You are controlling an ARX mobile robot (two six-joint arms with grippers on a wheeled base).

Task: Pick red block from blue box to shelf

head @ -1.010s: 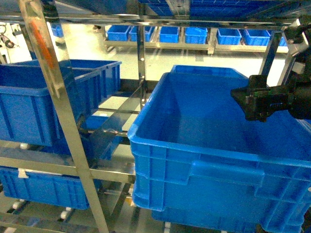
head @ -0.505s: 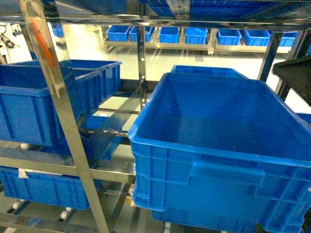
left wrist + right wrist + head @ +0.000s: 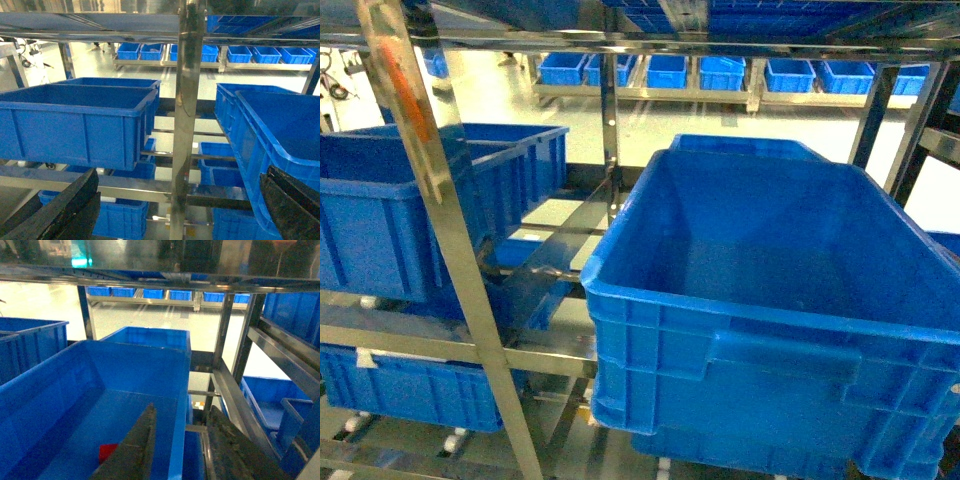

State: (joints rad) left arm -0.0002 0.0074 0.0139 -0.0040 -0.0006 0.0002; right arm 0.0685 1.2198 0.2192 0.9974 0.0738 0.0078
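Observation:
The red block (image 3: 106,452) lies on the floor of a big dark blue ribbed crate (image 3: 125,385) that stands on the shelf (image 3: 227,385); my left finger partly hides it. My right gripper (image 3: 182,447) is closing and empty, its fingers astride the crate's right wall. In the left wrist view my left gripper (image 3: 175,210) is wide open and empty in front of a steel upright of the shelf (image 3: 187,100). Neither gripper shows in the head view, where the same crate (image 3: 760,330) sits on the shelf (image 3: 440,220). The blue box is that crate.
More blue crates (image 3: 410,210) sit on the left tiers, with others (image 3: 400,385) below. Slanted steel rails (image 3: 280,355) run close on the right of the right gripper. A row of small blue bins (image 3: 720,72) lines the far floor.
One second ago my right arm hung over the big crate's right side in the head view. It pulled away to the right and is now out of that view.

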